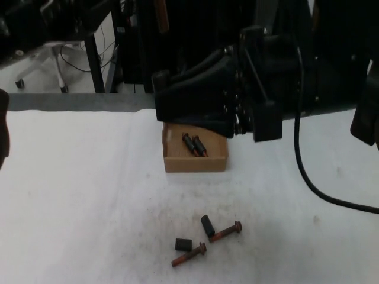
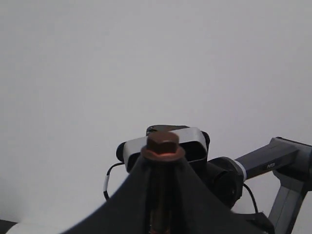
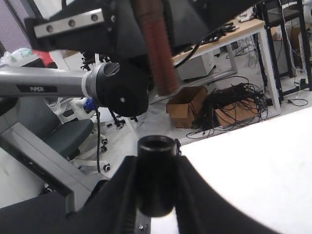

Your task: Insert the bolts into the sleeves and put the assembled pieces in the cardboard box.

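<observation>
My left gripper (image 2: 162, 168) is shut on a rusty bolt (image 2: 162, 145), whose hex head faces the camera. My right gripper (image 3: 156, 168) is shut on a black sleeve (image 3: 156, 187) with its open bore up. The bolt's threaded shank (image 3: 157, 53) hangs just above that bore, a little apart from it. In the high view both arms (image 1: 237, 100) meet above the cardboard box (image 1: 195, 163). Two assembled pieces (image 1: 195, 145) lie inside the box. On the bench in front lie two loose bolts (image 1: 224, 232) (image 1: 188, 255) and two loose sleeves (image 1: 207, 225) (image 1: 183, 244).
A white cloth (image 1: 77, 201) covers the bench. A black cable (image 1: 314, 183) runs across it at the right. Behind the bench are chairs, tables and cardboard boxes on the floor (image 3: 185, 105).
</observation>
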Tool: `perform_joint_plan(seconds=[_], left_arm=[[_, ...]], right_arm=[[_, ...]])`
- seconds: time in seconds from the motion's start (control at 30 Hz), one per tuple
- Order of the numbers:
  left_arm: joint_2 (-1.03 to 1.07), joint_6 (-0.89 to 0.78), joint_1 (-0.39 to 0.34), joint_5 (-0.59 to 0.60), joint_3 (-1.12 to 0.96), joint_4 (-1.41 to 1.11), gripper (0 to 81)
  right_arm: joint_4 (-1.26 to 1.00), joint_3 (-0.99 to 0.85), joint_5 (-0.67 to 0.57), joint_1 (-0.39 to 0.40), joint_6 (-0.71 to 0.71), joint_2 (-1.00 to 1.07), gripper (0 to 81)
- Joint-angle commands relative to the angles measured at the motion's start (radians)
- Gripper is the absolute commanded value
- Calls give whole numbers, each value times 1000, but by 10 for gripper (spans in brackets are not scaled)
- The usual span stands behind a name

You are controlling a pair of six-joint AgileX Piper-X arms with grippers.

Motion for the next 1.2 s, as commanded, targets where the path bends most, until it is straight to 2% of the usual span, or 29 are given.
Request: perform_joint_plan(seconds=[0.0,0.13,0.6,0.9,1.17], left_arm=[[-4,25,-3,8,-5,-3,4],[-4,47,-3,8,-5,-3,4],[-4,35,-3,14,-5,-3,4],[-4,14,-3,11,-5,-3,4],[-4,12,-3,7,-5,-3,4]], right_arm=[[-61,-1,2,-1,36,-4,8],[-131,-1,2,-1,54,-4,8],[-119,-1,3,-5,55,-1,8],[-119,1,3,-54,42,23,8],[-119,4,3,-37,23,63,8]])
